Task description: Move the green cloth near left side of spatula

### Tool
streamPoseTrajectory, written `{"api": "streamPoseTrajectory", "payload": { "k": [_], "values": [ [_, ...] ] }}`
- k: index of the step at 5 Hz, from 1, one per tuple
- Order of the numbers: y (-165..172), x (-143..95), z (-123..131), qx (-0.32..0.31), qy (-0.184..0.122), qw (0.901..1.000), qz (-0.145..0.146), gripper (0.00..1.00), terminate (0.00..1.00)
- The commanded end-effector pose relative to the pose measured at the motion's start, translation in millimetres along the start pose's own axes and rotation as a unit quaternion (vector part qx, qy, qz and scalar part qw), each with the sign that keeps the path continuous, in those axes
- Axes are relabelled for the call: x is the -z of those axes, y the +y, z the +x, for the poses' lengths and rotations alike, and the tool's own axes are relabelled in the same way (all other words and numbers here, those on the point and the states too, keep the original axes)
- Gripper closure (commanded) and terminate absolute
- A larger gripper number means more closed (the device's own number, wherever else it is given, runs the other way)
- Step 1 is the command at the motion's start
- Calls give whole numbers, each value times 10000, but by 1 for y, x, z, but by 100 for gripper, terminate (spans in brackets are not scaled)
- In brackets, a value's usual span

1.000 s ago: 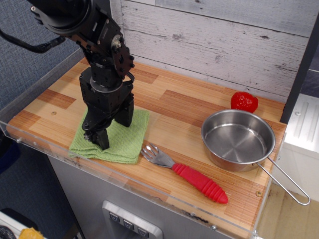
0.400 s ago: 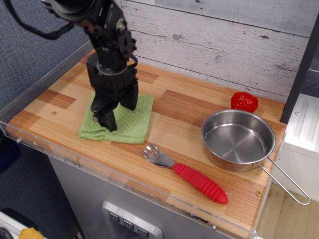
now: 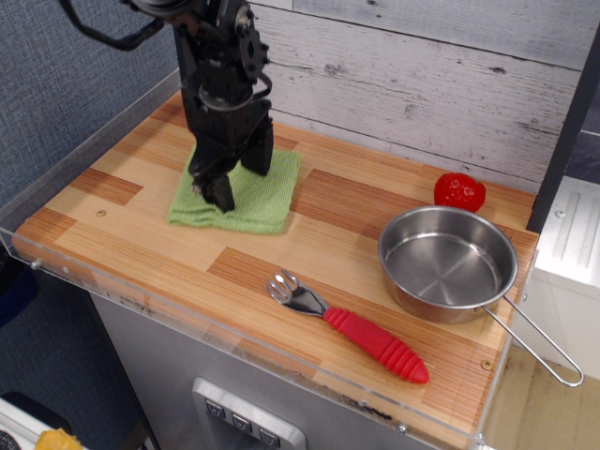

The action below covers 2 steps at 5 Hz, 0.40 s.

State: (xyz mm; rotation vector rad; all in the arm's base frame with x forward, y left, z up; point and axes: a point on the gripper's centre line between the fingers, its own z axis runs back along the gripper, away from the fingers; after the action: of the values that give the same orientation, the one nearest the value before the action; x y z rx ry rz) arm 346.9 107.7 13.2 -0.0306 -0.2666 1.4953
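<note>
Pincer (image 3: 232,183) position: lowered over the green cloth (image 3: 246,196), with both black fingers (image 3: 219,192) pointing down; the near finger tip meets the fabric. The two fingers stand apart, and no fold of cloth is visibly caught between them. Whether the far finger presses the fabric is hard to tell, though the finger is in view.

Directly beneath the pincer, the green cloth lies flat and folded on the wooden table (image 3: 141,225), toward the back-left portion of the surface. Its edges extend past the pincer to the front and to the right.

Forward and to the right of the pincer, well apart from the cloth, lies the spatula (image 3: 347,325). Its silver tined head points toward the pincer side; its ribbed red handle runs away toward the front-right edge. Bare wood separates cloth and spatula.

Farther right of the pincer, beyond the spatula, sits the steel pan (image 3: 448,263). The pan stands upright, and its bowl holds nothing. Its long wire handle reaches toward the front-right corner.

Behind the pan, near the plank wall (image 3: 422,66), rests a red strawberry (image 3: 459,191), outside the pan and not touching it.
</note>
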Motion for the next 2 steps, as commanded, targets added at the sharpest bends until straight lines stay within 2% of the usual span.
{"api": "streamPoseTrajectory", "payload": {
  "k": [1,2],
  "values": [
    [-41,5,22,-32,-81,9996,-269,0,0],
    [-43,9,28,-84,-82,9996,-242,0,0]
  ]
}}
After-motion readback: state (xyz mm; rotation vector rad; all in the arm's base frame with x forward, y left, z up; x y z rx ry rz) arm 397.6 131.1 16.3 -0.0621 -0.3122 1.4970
